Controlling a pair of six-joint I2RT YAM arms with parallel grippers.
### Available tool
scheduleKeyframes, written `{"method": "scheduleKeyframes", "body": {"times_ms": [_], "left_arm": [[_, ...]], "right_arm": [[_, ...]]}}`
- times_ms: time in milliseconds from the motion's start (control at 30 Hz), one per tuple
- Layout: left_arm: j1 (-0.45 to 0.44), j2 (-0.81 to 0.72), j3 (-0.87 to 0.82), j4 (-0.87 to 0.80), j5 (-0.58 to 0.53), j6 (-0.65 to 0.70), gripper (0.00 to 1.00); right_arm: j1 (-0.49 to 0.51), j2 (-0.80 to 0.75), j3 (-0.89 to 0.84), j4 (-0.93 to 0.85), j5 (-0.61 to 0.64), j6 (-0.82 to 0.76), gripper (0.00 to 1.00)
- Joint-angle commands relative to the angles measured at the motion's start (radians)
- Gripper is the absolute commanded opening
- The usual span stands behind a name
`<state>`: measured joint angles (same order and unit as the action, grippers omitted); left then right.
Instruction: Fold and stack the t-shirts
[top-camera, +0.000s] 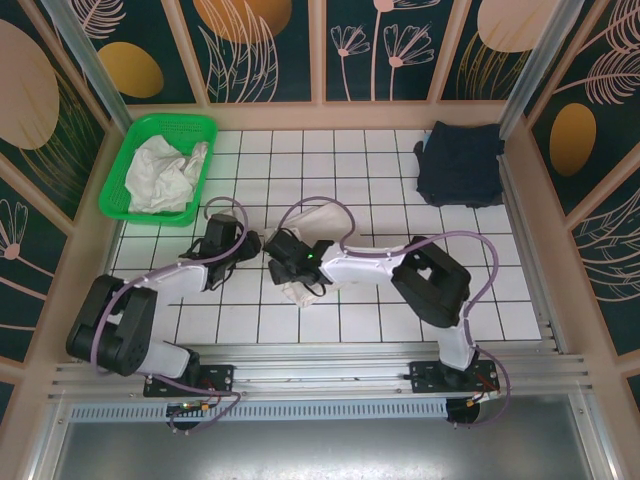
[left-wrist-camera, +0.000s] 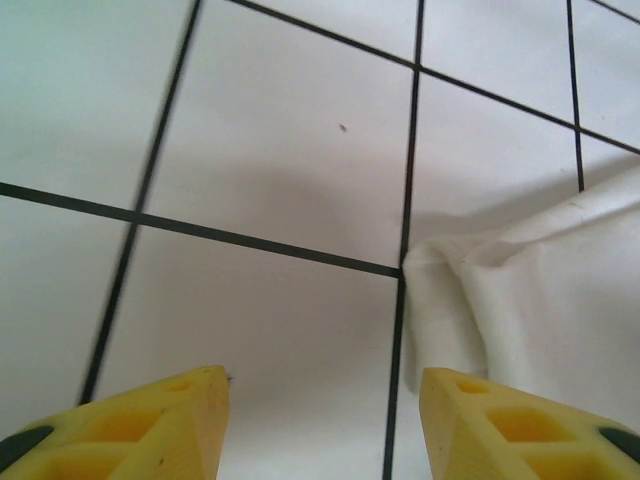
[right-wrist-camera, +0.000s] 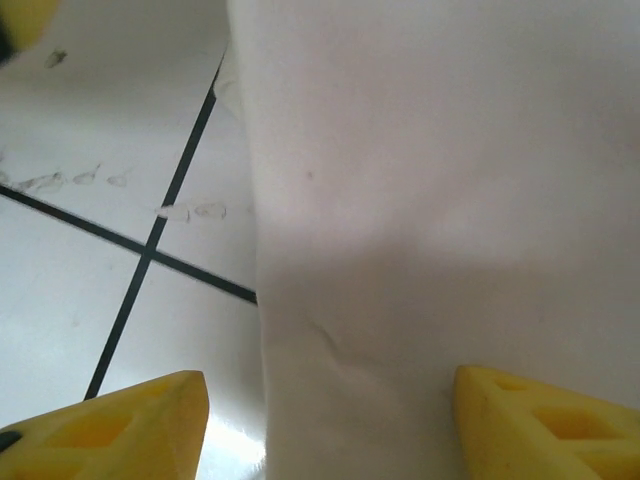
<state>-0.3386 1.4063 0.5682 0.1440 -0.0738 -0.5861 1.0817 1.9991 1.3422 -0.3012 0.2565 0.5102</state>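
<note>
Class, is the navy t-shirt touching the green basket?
Apart. Top external view: navy t-shirt lies far right, green basket far left, with bare tiles between.

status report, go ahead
Both grippers open: left gripper over bare tile, right gripper over white t-shirt. Far right, navy t-shirt. Far left, green basket, out of the way.

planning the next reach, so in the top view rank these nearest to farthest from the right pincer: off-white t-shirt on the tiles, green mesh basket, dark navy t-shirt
1. Off-white cotton t-shirt, mid-table, right beneath the right pincer.
2. Green plastic mesh basket, far left corner.
3. Dark navy folded t-shirt, far right corner.
</note>
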Motion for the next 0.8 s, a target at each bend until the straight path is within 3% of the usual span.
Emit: {"method": "scheduleKeyframes", "body": {"times_ms": [0,167,233,300,400,500,633,767], "left_arm": [[0.007,-0.063,-0.011,-0.071,-0.089,0.020,0.56],[0.007,-0.062,-0.007,-0.052,-0.062,0.028,0.58],[0.006,-0.039,0.004,-0.036,-0.034,0.031,0.58],[0.007,-0.019,0.009,-0.020,-0.014,0.035,0.57],[0.007,0.003,0.013,-0.007,-0.003,0.037,0.57],[0.006,0.003,0.018,0.001,0.020,0.033,0.57],[0.007,0.011,0.002,0.097,0.114,0.008,0.56],[0.007,0.115,0.024,0.159,0.206,0.003,0.52]], "right_arm": [[0.016,0.089,0.080,-0.114,0.130,-0.017,0.67],[0.023,0.152,0.139,-0.227,0.256,0.013,0.59],[0.026,0.155,0.126,-0.254,0.298,0.023,0.47],[0.023,0.156,0.105,-0.288,0.330,0.036,0.28],[0.012,0.135,0.057,-0.382,0.396,0.080,0.16],[0.002,0.054,-0.042,-0.429,0.434,0.097,0.10],[-0.038,-0.093,-0.181,-0.417,0.494,0.118,0.08],[-0.071,-0.182,-0.271,-0.315,0.495,0.053,0.06]]}}
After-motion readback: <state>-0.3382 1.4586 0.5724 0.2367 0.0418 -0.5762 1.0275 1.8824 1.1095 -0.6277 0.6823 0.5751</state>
